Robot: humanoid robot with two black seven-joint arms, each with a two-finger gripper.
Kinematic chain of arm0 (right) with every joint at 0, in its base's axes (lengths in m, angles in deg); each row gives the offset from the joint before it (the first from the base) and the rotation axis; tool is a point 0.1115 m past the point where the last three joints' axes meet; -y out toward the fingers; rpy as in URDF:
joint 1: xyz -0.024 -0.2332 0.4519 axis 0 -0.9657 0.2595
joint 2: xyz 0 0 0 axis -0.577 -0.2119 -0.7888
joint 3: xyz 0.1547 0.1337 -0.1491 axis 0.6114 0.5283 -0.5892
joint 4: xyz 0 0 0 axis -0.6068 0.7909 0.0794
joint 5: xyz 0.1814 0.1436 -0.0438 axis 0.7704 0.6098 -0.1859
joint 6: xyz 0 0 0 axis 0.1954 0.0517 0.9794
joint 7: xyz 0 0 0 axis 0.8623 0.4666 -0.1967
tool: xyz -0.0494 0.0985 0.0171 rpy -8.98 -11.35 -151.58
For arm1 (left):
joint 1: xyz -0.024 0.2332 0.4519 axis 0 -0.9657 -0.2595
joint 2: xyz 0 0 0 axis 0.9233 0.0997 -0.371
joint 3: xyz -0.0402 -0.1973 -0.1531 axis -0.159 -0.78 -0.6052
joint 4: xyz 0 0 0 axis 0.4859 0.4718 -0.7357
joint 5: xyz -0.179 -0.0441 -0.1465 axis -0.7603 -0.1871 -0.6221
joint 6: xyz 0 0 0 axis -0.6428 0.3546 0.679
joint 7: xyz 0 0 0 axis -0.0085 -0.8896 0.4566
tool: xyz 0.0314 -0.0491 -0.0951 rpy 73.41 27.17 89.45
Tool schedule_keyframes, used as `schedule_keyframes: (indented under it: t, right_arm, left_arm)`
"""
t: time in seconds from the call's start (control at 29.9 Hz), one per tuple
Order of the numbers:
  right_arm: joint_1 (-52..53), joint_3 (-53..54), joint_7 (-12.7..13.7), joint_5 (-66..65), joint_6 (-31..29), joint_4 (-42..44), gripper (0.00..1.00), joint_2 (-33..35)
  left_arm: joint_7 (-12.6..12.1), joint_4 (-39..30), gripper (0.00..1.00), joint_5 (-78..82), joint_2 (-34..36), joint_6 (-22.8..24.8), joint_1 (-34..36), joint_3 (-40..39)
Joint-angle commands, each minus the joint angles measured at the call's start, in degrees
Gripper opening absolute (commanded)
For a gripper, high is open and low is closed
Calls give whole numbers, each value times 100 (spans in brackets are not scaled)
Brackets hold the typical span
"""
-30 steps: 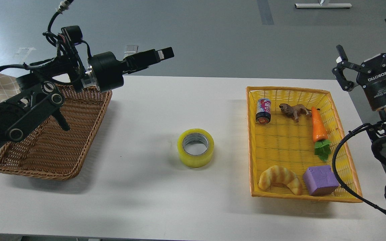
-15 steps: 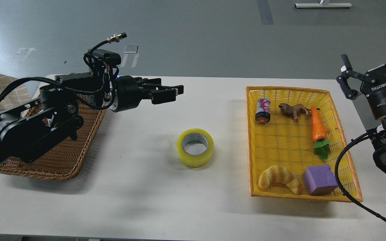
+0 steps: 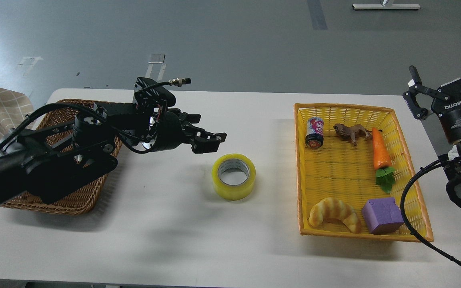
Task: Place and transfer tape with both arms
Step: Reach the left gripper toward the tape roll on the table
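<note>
The tape (image 3: 233, 177) is a yellow roll with a grey-white core, lying flat on the white table (image 3: 174, 224) near its middle. My left gripper (image 3: 210, 141) is open and empty, pointing right, just up and left of the roll and apart from it. My right gripper (image 3: 444, 68) is open and empty, held up beyond the table's right edge, fingers pointing up.
A brown wicker basket (image 3: 94, 188) stands at the left, partly hidden by my left arm. A yellow basket (image 3: 300, 172) at the right holds a can (image 3: 314, 132), a toy lion (image 3: 351, 132), a carrot (image 3: 380, 153), a croissant (image 3: 333, 214) and a purple block (image 3: 382, 215).
My left arm has come down and to the right, from above the wicker basket to just beside the tape. My right gripper has shifted slightly right. The tape has not moved.
</note>
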State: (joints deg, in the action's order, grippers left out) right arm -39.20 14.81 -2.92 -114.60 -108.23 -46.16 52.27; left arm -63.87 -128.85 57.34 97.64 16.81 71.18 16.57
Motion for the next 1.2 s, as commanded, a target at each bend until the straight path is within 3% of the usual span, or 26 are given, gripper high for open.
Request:
schedule_keyframes:
  t: [0.0,0.33,0.64,1.17]
  right_arm:
    - [-27,-2,0,-9,0,1,99,-1]
    - [-35,-2,0,-9,0,80,99,-36]
    - [-106,-2,0,0,0,195,99,-36]
    - [-115,-2,0,-9,0,203,99,-36]
  left_arm:
    - [-299,32,98,2,-176,63,-7,44]
    - [-738,400,98,-16,-799,204,-25,387]
    - [-747,910,98,-60,-1099,195,-42,457]
    - [-747,1042,97,-51,-1073,195,-42,809]
